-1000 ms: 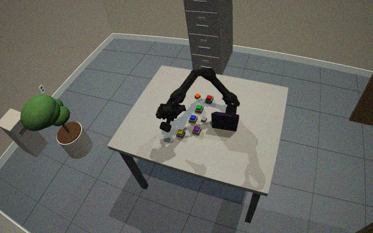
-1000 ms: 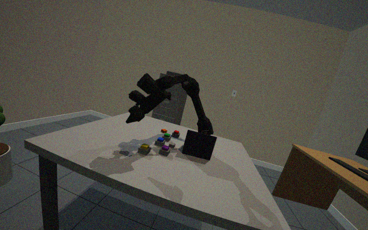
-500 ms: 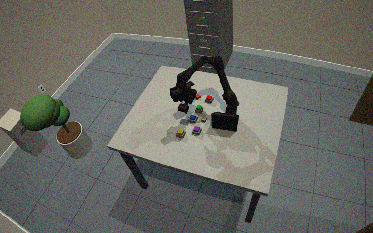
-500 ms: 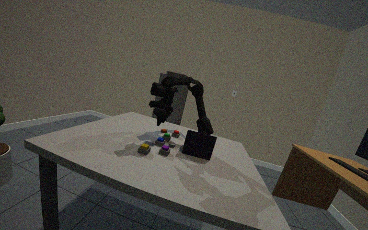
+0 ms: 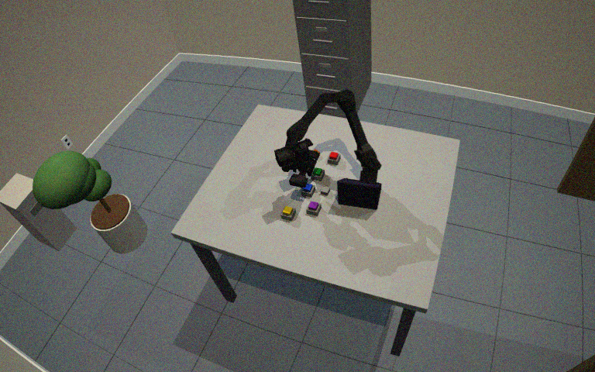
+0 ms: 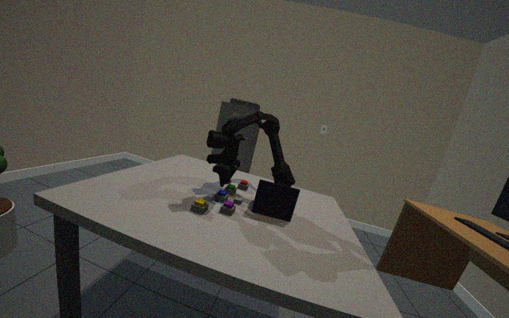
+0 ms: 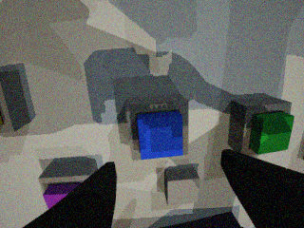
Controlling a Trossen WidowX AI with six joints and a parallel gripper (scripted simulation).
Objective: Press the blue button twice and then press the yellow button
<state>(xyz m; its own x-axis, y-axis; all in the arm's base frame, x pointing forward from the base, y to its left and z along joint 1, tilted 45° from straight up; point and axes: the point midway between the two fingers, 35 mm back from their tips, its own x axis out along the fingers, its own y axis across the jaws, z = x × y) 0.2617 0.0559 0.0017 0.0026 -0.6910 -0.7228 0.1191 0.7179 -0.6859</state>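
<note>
The blue button (image 5: 308,187) (image 6: 222,193) (image 7: 161,133) sits on its grey base in the middle of the button cluster on the table (image 5: 394,263). The yellow button (image 5: 287,211) (image 6: 201,202) is at the cluster's front left. My gripper (image 5: 298,180) (image 6: 224,183) (image 7: 170,163) points down and hovers a little above and just behind the blue button. Its fingers are open with nothing between them. In the wrist view the blue button lies just ahead of the gap between the fingertips.
Green (image 5: 318,171) (image 7: 272,129), red (image 5: 334,155) and purple (image 5: 313,204) (image 7: 60,193) buttons stand around the blue one. A small grey block (image 5: 325,190) (image 7: 180,184) lies close beside it. The arm's dark base box (image 5: 359,193) (image 6: 275,199) stands to the right.
</note>
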